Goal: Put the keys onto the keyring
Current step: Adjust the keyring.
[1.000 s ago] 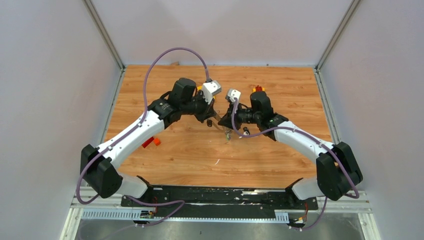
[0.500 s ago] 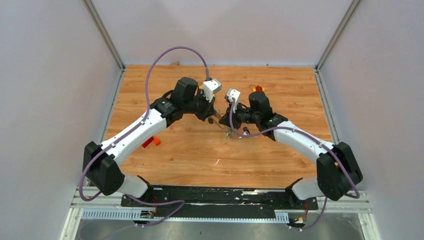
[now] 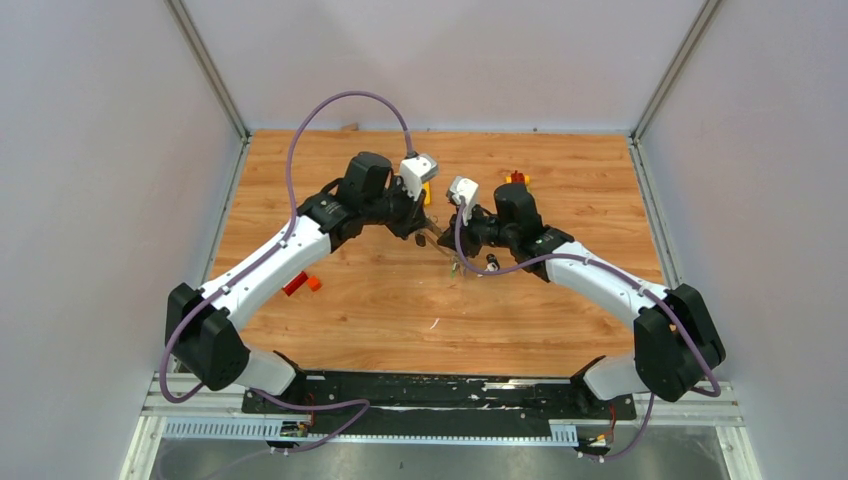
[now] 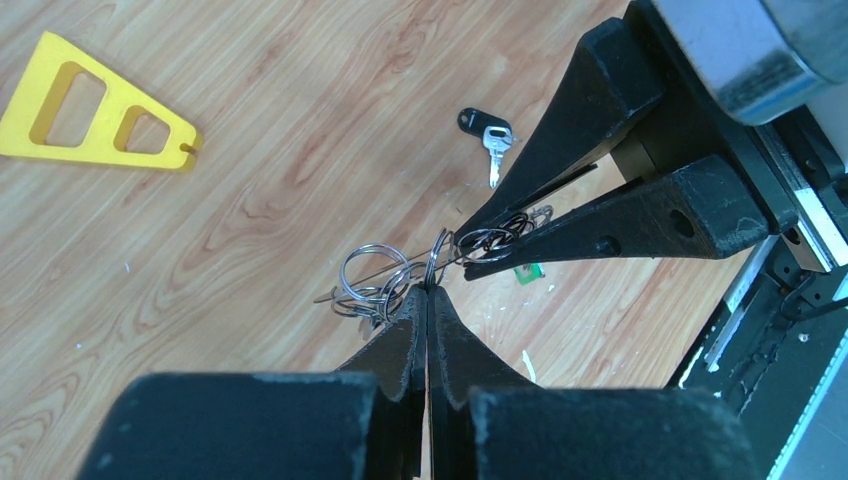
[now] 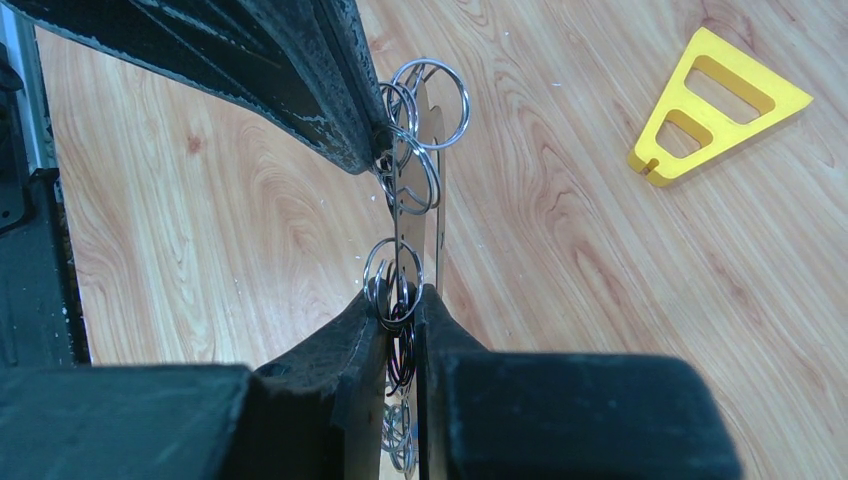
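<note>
The keyring [image 5: 438,190] was a thin silver loop strung with small rings [image 5: 430,88], held above the table [image 3: 560,320] between the arms; the left gripper [image 4: 428,296] was clenched on one end; the right gripper [image 5: 402,298] was pinched on rings at the other. The left wrist view showed a black-tagged key [image 4: 487,135] lying loose on the wood and a green tag [image 4: 527,272] beside the right gripper; both wrist views showed a yellow triangle [image 4: 95,105]; the top view gave little of the loop.

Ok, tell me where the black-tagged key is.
Left wrist view: the black-tagged key lies loose on the wooden table, close beside the upper finger of the right tool, apart from the bunch of rings it pinches.
</note>
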Robot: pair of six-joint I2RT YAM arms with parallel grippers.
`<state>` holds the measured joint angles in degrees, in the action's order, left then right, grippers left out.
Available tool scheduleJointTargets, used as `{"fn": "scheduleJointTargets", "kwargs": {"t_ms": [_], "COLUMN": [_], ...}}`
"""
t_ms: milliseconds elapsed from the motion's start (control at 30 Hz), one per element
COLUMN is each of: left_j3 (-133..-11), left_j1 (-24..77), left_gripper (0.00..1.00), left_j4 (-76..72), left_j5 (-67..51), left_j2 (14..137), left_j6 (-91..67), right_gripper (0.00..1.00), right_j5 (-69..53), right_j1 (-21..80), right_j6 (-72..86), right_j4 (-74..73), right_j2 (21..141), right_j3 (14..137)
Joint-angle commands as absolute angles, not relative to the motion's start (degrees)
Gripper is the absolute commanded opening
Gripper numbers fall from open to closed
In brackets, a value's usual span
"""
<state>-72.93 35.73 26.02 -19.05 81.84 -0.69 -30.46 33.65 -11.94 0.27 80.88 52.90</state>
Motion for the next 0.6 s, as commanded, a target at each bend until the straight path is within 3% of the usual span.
{"fn": "scheduleJointTargets", "kwargs": {"t_ms": [0,567], "left_j3": [-74.27,-75.91], "left_j1": [34.89,34.81], "left_gripper": [0.0,0.0], "left_j4": [27.15,30.56], "left_j5": [-18.89,-21.04], "left_j2": [81.58,84.49], "left_j6": [-1.69,-1.03], "right_gripper": [0.0,0.0], "right_j5": [-28.1,-24.92], "right_j1": [33.78,33.76], "right_j6": [-12.59,-12.28], "right_j4": [3.08,3.25], "right_j2": [78.91,78.53], "right_j3": [56.05,55.99]}}
